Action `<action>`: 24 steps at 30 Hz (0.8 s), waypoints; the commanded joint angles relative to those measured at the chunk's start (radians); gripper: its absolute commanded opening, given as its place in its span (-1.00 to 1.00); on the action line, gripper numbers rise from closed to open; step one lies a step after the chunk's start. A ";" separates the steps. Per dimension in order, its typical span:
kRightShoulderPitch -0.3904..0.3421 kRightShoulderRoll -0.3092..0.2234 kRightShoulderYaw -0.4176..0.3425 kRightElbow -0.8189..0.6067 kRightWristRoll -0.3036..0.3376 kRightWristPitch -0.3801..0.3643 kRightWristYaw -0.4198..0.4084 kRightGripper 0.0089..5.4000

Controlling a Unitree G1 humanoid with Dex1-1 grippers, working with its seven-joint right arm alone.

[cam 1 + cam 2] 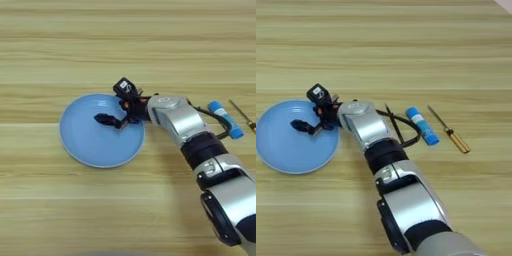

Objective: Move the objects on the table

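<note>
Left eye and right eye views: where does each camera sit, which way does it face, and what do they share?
Left eye view: on the robot's head, looking down at the table; shows the right forearm, its tool over the blue plate.
Right eye view: same head, same downward look, reaching further right; shows the whole screwdriver.
Shared: plate, tool, forearm, blue glue stick and table.

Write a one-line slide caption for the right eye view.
Pincer over a blue plate; blue glue stick and screwdriver lie on the wooden table.
</note>
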 commanded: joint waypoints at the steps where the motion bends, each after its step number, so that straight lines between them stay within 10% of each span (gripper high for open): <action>1: -0.089 0.004 -0.005 -0.036 -0.008 -0.050 0.007 0.99; 24: 0.095 -0.135 0.063 -0.362 0.000 0.042 0.284 0.99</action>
